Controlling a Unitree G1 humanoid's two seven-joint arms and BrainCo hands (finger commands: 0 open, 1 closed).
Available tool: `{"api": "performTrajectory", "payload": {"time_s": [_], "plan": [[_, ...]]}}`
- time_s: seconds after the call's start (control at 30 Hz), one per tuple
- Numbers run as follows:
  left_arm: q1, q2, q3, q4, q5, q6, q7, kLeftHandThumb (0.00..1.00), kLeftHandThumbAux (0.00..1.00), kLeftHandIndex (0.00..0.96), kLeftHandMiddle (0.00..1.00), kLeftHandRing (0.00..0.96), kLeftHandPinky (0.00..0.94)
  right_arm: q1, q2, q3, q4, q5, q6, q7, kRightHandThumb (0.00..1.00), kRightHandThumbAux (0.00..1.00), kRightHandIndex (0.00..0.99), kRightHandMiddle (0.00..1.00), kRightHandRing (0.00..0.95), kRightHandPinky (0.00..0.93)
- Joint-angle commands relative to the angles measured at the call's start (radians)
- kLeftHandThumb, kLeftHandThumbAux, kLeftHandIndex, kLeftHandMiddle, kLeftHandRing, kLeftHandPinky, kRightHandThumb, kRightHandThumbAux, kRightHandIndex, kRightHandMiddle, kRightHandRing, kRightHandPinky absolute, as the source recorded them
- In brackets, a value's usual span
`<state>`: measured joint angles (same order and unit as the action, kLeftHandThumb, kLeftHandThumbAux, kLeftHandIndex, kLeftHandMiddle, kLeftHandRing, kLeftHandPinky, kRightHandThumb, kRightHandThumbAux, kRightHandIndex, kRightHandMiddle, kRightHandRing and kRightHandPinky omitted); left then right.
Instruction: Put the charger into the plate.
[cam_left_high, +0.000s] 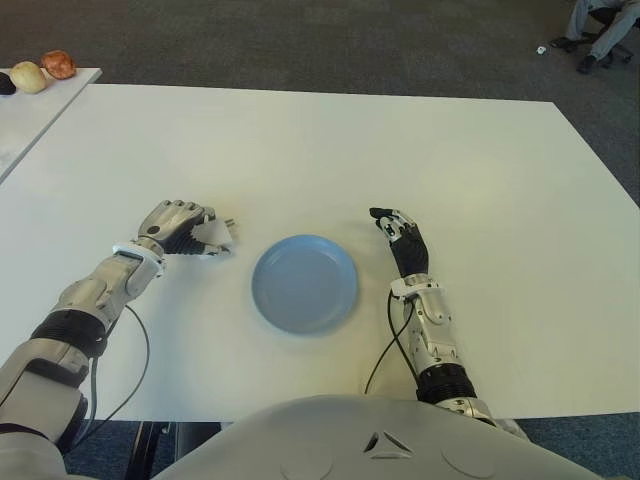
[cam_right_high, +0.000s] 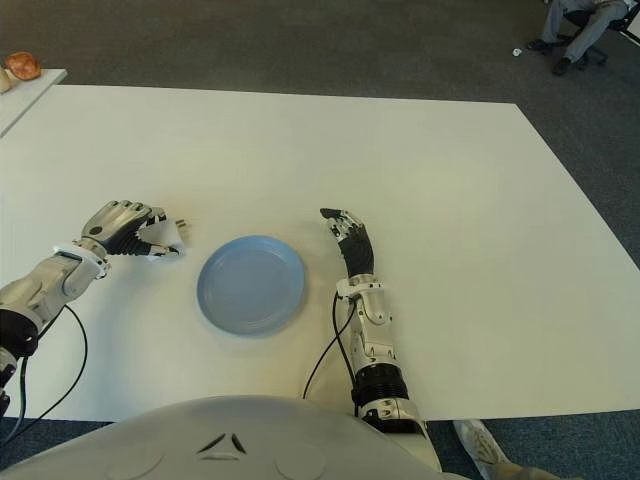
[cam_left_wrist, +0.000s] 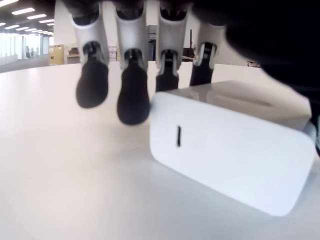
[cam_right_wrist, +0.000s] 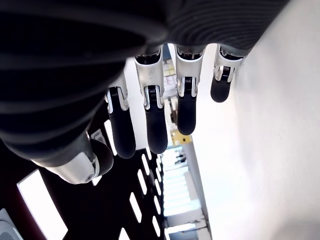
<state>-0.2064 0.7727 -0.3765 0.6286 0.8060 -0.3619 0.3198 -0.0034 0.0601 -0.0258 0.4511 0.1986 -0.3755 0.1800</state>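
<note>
The white charger (cam_left_wrist: 230, 150) lies on the white table (cam_left_high: 420, 150), left of the light blue plate (cam_left_high: 272, 300), its metal prongs pointing toward the plate. My left hand (cam_left_high: 190, 230) is curled over it, with the fingertips (cam_left_wrist: 132, 97) down along its far side and the thumb at its other end. The charger's underside still touches the tabletop. The plate holds nothing. My right hand (cam_left_high: 402, 238) shows just right of the plate, its fingers (cam_right_wrist: 150, 120) partly open and holding nothing.
A second table at the far left carries some round food-like items (cam_left_high: 58, 64). A seated person's legs (cam_left_high: 600, 30) show at the far right on the carpet. Cables hang from both forearms near the table's front edge.
</note>
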Motion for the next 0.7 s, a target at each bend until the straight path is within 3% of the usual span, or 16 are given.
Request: {"api": "performTrajectory", "payload": {"time_s": [0.03,0.7], "plan": [[0.050,-0.012,-0.018,-0.026,0.023,0.026,-0.005,0.748,0.696,0.442,0.861,0.855,0.837,0.062,0.026,-0.008,0.060,0.009,0.050,0.000,0.000,0.596,0.370,0.328,0.215,0.103],[0.110,0.021,0.036,-0.156,-0.008,0.009,0.004,0.751,0.697,0.442,0.879,0.869,0.820,0.066,0.033,-0.004,0.049,0.006,0.056,-0.011,0.000,0.577,0.356,0.315,0.202,0.094]]}}
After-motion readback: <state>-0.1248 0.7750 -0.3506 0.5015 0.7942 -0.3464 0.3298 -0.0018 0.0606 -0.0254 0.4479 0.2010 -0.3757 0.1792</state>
